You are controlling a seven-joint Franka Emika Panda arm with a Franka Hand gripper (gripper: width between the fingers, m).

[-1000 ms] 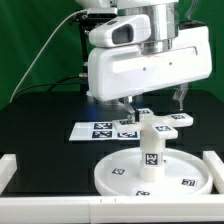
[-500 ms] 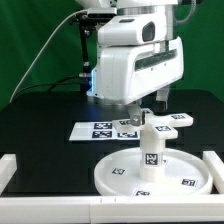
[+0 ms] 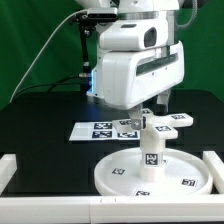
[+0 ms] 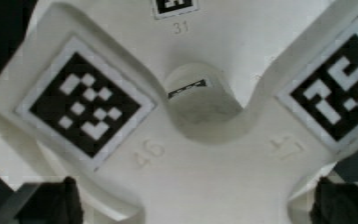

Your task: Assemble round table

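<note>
The large round disc (image 3: pixel 112 176) lies flat near the front of the table. The short post (image 3: pixel 150 150) stands upright on its middle. The four-armed cross piece (image 3: pixel 172 122) sits level on top of the post. My gripper (image 3: pixel 152 108) hangs just above and behind the cross piece, its body leaving the far arms in view. In the wrist view the cross piece (image 4: pixel 211 150) fills the picture, tags on two arms. The dark fingertips (image 4: pixel 55 200) stand wide apart on either side of it; the gripper (image 4: pixel 197 202) looks open.
The marker board (image 3: pixel 98 129) lies flat behind the disc, partly under the gripper. White rail blocks stand at the front on the exterior view's left (image 3: pixel 8 165) and right (image 3: pixel 214 166). Cables run along the back.
The gripper has turned about its vertical axis, from broadside to narrower. The disc, post and cross piece have not moved.
</note>
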